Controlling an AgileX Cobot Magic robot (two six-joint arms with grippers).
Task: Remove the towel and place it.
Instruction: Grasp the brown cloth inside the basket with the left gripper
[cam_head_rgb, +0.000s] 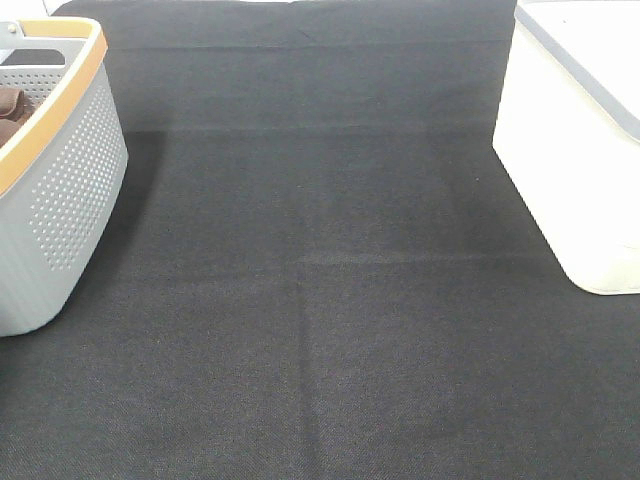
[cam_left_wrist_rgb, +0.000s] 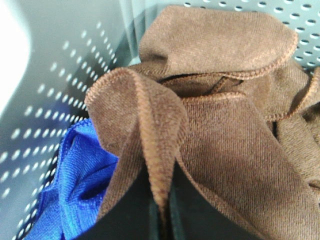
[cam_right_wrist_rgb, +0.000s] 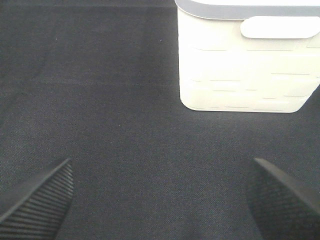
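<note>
So the towel (cam_left_wrist_rgb: 225, 135) is bunched up inside the grey perforated basket (cam_left_wrist_rgb: 60, 75), piled against its wall. A raised fold of its hemmed edge is pinched between the two dark fingers of the left gripper (cam_left_wrist_rgb: 161, 200), with the jaws together and clamped on that fold. Also in the basket, down by the wall, there's a blue cloth (cam_left_wrist_rgb: 75, 185), touching the towel's edge as far as I can tell.

I'd call this the grab step, with the lift not yet begun, since most of the towel lies in the basket. Next move, imo, is a straight pull up and clear of the basket's rim. It needs to go high enough that the hanging part doesn't snag the rim or drag the blue one along.

Outside the basket it's just black mat (cam_head_rgb: 320, 300), with a white bin (cam_right_wrist_rgb: 240, 65) well apart from the basket on the far side. The right gripper (cam_right_wrist_rgb: 160, 195) hangs over the mat facing that bin, jaws wide apart, holding nothing.
</note>
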